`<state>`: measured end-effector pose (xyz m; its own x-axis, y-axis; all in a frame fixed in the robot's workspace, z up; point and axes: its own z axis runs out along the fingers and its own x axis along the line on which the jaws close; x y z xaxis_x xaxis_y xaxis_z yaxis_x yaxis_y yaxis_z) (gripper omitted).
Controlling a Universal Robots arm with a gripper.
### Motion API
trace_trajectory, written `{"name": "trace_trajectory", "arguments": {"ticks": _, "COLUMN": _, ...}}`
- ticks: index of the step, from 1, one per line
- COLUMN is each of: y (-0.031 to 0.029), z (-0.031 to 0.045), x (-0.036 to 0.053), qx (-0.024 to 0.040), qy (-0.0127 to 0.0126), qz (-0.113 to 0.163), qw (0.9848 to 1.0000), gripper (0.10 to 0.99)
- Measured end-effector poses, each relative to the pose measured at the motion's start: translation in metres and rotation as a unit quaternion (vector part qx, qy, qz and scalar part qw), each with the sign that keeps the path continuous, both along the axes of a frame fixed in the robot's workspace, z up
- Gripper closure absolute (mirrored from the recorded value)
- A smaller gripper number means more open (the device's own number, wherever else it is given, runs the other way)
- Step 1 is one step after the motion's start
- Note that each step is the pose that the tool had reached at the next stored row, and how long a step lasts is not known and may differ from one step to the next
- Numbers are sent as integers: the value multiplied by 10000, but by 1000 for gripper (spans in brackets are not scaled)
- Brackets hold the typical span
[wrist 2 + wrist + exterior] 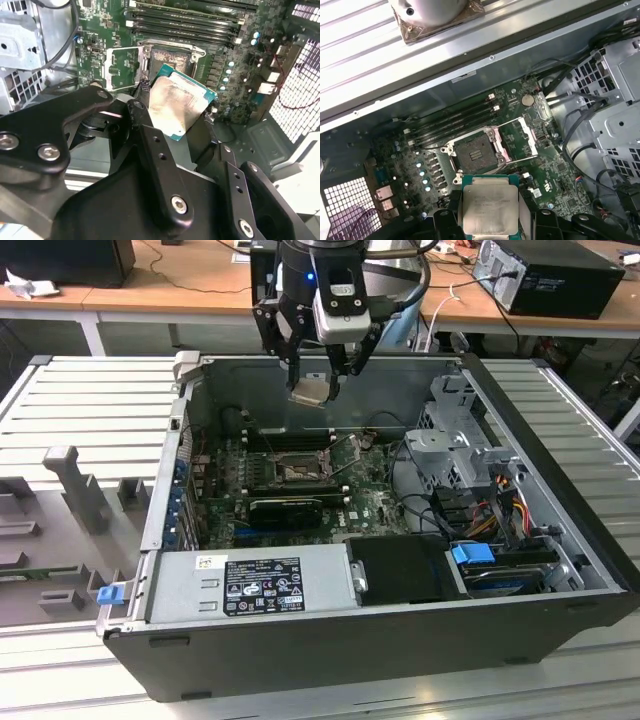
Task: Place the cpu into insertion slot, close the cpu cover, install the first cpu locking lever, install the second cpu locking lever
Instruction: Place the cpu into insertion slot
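Ribbed table (90, 400) is carrying an open case (300, 640), with the board (375, 505) lying exposed inside. Gripper (312, 390) is hanging above the case near its far wall, jaws clamping the cpu (311, 393) by two opposite edges; the other two edges are standing free in open air. Slot (476, 154) is lying uncovered on the board, well below the cpu. Cover (530, 135) is standing flipped open just beside the slot. Memory sticks (455, 122) are bordering the slot's other side.

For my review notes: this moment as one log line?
gripper: shut on cpu | cpu: aloft over the case | insertion slot: empty | cpu cover: open
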<state>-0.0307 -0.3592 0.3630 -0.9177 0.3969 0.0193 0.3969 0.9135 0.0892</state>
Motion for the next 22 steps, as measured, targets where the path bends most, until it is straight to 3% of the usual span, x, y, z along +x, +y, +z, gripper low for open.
{"name": "trace_trajectory", "arguments": {"ticks": 7, "y": 0, "z": -1, "x": 0, "qx": -1, "qy": 0, "qz": -433, "qw": 9991, "gripper": 549}}
{"name": "trace_trajectory", "arguments": {"ticks": 14, "y": 0, "z": -3, "x": 0, "qx": -1, "qy": 0, "qz": -936, "qw": 9956, "gripper": 549}}
{"name": "trace_trajectory", "arguments": {"ticks": 19, "y": 0, "z": -6, "x": 0, "qx": -1, "qy": 0, "qz": -1427, "qw": 9898, "gripper": 549}}
{"name": "trace_trajectory", "arguments": {"ticks": 20, "y": 0, "z": -8, "x": 0, "qx": -1, "qy": 0, "qz": -1595, "qw": 9872, "gripper": 549}}
{"name": "trace_trajectory", "arguments": {"ticks": 22, "y": 0, "z": -10, "x": 0, "qx": -1, "qy": 0, "qz": -1793, "qw": 9838, "gripper": 549}}
